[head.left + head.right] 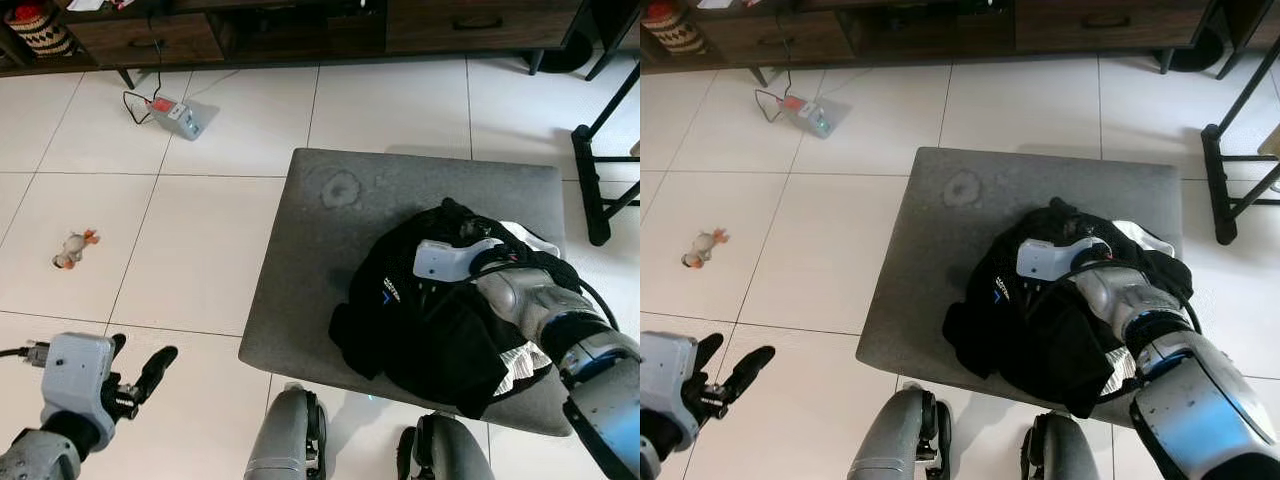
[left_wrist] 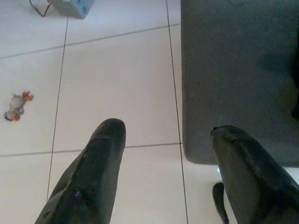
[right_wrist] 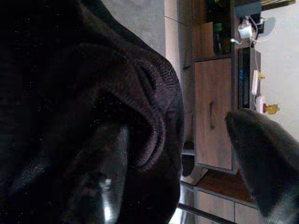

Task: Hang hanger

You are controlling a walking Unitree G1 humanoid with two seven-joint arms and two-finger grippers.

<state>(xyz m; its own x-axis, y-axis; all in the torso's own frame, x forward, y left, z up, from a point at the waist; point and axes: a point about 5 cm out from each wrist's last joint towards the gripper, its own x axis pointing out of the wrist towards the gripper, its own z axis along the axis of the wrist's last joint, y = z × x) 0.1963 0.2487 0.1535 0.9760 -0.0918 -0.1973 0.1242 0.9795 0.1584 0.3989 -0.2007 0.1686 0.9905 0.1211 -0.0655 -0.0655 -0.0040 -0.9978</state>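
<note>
Hanger itself not distinguishable; presumably buried in black garment point(image 1: 430, 320) heaped at right centre of frame on grey ottoman point(image 1: 330, 260), white lining showing at heap's right edge. Right end effector point(image 1: 432, 292) pressed down into garment's top folds, fingers spread in wrist view, one finger point(image 3: 100, 182) against dark knit cloth, other finger point(image 3: 264, 158) clear of it; nothing yet pinched, as far as visible. Left end effector point(image 1: 135, 372) at lower left of frame, fingers spread and empty, hovering over white tiled floor point(image 1: 200, 250) beside ottoman's near corner. Small toy figure point(image 1: 74, 248) at left centre on floor; power strip point(image 1: 180, 115) with cable at upper left; dark wooden cabinet point(image 1: 300, 25) along top edge; black stand leg point(image 1: 595, 185) at upper right. Task judged at early stage: grasp still to be made, lifting and hanging both remaining; no rail or hook apparent.
</note>
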